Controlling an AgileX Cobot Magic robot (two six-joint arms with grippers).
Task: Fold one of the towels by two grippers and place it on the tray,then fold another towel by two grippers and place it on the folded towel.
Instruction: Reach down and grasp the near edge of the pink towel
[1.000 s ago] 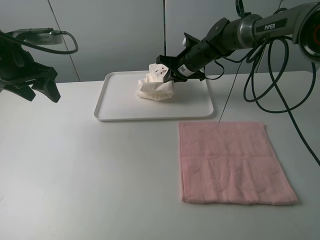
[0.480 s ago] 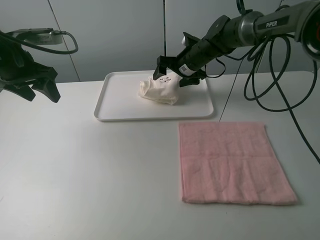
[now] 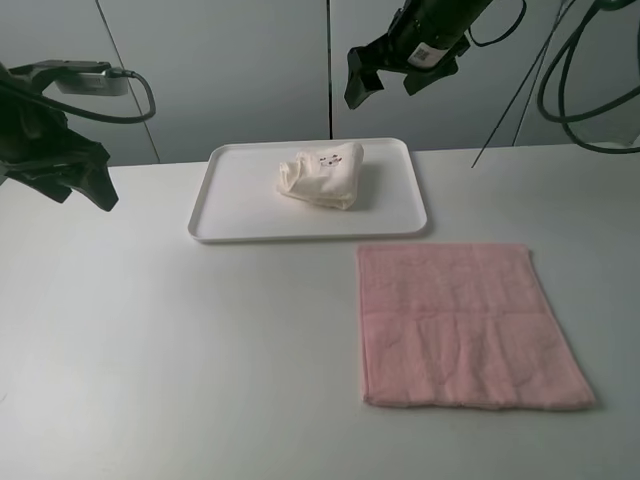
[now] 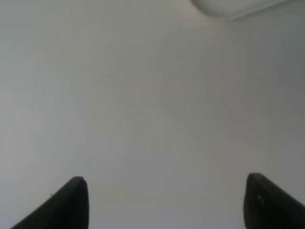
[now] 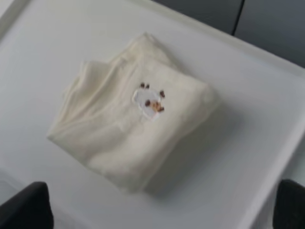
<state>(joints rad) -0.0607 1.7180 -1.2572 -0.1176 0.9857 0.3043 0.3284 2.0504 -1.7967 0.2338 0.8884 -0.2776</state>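
Note:
A folded cream towel (image 3: 323, 175) with a small embroidered patch lies on the white tray (image 3: 240, 218) at the back of the table; it also shows in the right wrist view (image 5: 131, 136). A pink towel (image 3: 460, 325) lies flat at the front right. My right gripper (image 3: 385, 75) is open and empty, raised above the tray's back edge. My left gripper (image 3: 90, 185) is open and empty, held over the table's left side; the left wrist view shows only its fingertips (image 4: 71, 202) over bare table.
Black cables (image 3: 560, 110) hang at the back right. The tray's rim shows at the edge of the left wrist view (image 4: 238, 7). A grey panelled wall (image 3: 230, 70) stands behind the table.
My right gripper has let go of the cream towel on the tray, opened, and risen up and away. The towel has settled flatter. The left arm has barely moved.

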